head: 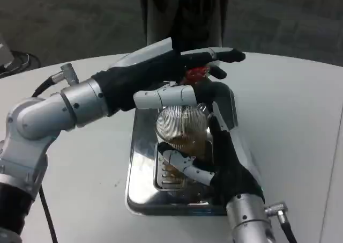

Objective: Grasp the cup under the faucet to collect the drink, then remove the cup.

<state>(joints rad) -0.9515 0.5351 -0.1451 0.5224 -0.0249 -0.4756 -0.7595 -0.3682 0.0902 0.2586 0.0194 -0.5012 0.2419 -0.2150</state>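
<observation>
Right robot hand apparently around cup on tray.

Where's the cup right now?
In the head view the cup sits mid-picture over the shiny metal drip tray, with the right hand open around it, with the left hand reaching across just above it.

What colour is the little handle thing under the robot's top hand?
Red. The faucet handle peeks out beneath the left robot hand in the head view.
</observation>
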